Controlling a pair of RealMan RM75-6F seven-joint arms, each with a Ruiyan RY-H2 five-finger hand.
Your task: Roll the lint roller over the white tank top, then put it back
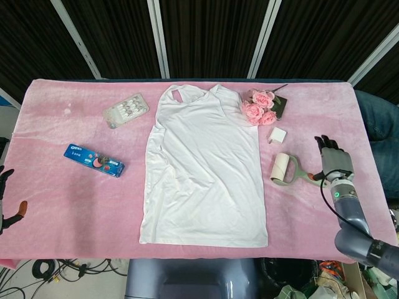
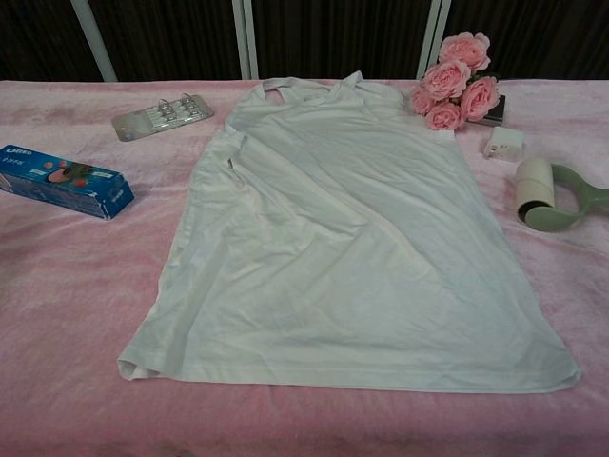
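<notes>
The white tank top (image 1: 202, 168) (image 2: 352, 238) lies flat in the middle of the pink table, neck toward the far side. The lint roller (image 1: 283, 169) (image 2: 544, 195), a white roll on a green handle, rests on the cloth just right of the top. My right hand (image 1: 333, 163) sits just right of the handle's end, fingers spread and raised, holding nothing. It does not show in the chest view. Only the fingers and thumb of my left hand (image 1: 5, 199) show at the left edge, over the table.
Pink roses (image 1: 259, 107) and a small white charger (image 1: 277, 135) lie beyond the roller. A blister pack (image 1: 126, 110) and a blue Oreo box (image 1: 93, 160) lie left of the top. The table's right edge is just behind my right hand.
</notes>
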